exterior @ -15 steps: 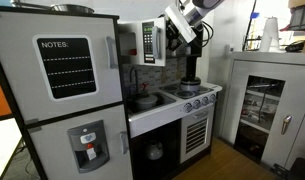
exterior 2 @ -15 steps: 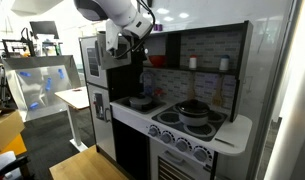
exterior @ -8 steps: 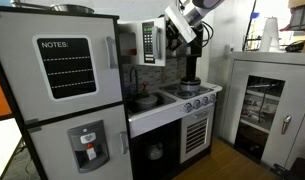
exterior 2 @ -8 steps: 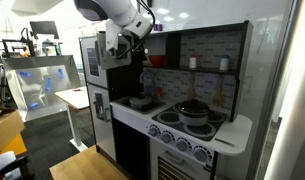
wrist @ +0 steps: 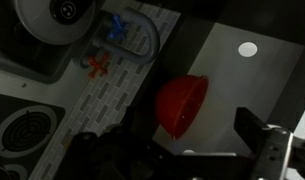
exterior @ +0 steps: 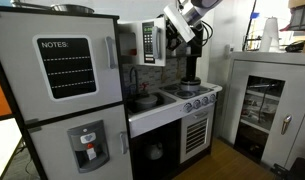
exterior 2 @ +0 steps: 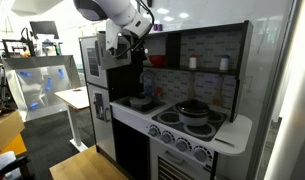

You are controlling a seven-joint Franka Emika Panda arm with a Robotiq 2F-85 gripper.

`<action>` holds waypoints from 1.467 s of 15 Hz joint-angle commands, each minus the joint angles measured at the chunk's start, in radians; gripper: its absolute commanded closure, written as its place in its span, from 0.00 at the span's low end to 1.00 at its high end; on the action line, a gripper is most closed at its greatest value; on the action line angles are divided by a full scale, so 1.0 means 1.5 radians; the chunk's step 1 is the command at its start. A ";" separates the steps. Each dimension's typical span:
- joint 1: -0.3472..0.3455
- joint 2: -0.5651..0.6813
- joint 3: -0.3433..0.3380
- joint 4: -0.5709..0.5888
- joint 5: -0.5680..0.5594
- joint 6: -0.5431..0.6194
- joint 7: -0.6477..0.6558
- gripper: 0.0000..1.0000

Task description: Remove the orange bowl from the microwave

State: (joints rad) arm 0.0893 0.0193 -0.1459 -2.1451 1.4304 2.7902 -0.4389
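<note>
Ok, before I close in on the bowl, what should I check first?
1. Orange bowl in sight: ok, it sits on the shelf in the wrist view.
2. Gripper open: ok, its fingers stand wide apart at the bottom of the wrist view.
3. Bowl between the fingers: not ok, it sits beyond the fingertips.
4. Path to the bowl: ok, nothing lies between gripper and bowl.
5. Clearance to the microwave walls: cannot tell, the wrist view is too dark at the edges.
</note>
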 commanded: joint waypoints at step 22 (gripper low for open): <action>0.016 0.182 0.000 0.195 -0.012 0.054 0.081 0.69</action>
State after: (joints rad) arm 0.1028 0.2747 -0.1462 -1.8765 1.4175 2.8334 -0.3397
